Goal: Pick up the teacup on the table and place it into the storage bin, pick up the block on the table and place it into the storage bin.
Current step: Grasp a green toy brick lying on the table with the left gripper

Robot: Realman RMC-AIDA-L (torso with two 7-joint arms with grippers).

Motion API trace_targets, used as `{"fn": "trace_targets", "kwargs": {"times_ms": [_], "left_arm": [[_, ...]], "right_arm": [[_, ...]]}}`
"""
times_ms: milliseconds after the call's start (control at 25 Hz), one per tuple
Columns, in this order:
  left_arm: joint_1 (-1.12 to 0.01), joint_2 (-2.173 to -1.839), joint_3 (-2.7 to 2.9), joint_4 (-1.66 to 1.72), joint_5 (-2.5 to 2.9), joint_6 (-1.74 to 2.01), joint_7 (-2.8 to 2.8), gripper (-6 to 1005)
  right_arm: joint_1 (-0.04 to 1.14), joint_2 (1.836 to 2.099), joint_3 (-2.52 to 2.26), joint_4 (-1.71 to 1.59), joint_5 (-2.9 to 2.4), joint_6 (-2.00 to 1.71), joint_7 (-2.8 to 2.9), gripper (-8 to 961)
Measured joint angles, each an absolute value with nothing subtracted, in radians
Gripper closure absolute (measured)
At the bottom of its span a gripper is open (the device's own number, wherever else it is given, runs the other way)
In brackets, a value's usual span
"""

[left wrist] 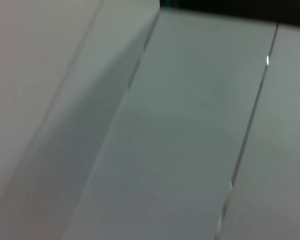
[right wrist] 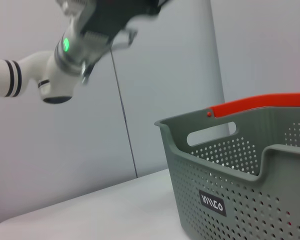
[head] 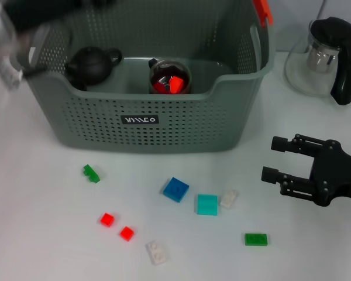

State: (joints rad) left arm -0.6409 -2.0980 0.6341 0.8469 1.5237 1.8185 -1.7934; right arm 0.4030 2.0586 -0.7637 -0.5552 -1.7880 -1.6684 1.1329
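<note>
Teacup already inside the storage bin, upright on its floor beside a black teapot, red pieces visible within it. Glass, so judged fragile and slippery; best taken by the rim or wall, gently. Blocks loose on the desk in front of the bin: blue block, teal block, two small red blocks, green ones, white ones. Judged light, stiff, low-lying; pinch across the flat sides from above. Right gripper low over the desk, right of the blocks, fingers spread apart, empty. Left gripper raised at the bin's far left corner, blurred; finger state cannot be told. Desk white, smooth. Glass pitcher at the far right. Pale wall panels behind.
</note>
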Motion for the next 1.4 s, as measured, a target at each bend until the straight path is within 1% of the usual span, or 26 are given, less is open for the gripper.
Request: {"fn": "trace_targets", "kwargs": {"times_ms": [160,320,600,800,840,880,960,1400], "left_arm": [[-0.611,-2.094,0.605,0.894,1.825,1.882,-1.745,269],[-0.585,-2.104,0.615,0.967,2.162,1.915,-1.635,271],[-0.529,-2.128,0.618,1.055,2.45,1.93,-1.443,275],[-0.482,-2.152,0.61,1.093,2.487,1.86,-1.343,278],[-0.482,-2.152,0.61,1.093,2.487,1.86,-1.343,279],[-0.467,-2.163,0.607,1.091,2.478,1.784,-1.341,279],[-0.46,-2.17,0.607,1.084,2.469,1.722,-1.353,280],[-0.426,-2.172,0.562,1.007,2.393,1.537,-1.378,393]], "right_arm": [[0.405,2.059,-0.763,-0.555,-1.791,-1.669,1.135,220],[0.406,2.059,-0.762,-0.555,-1.792,-1.669,1.135,220],[0.401,2.059,-0.762,-0.555,-1.793,-1.669,1.136,220],[0.397,2.059,-0.762,-0.555,-1.793,-1.669,1.144,220],[0.397,2.058,-0.762,-0.555,-1.793,-1.669,1.147,220],[0.397,2.058,-0.762,-0.555,-1.793,-1.669,1.15,220],[0.398,2.057,-0.762,-0.555,-1.793,-1.669,1.152,220],[0.408,2.058,-0.762,-0.555,-1.793,-1.669,1.152,220]]}}
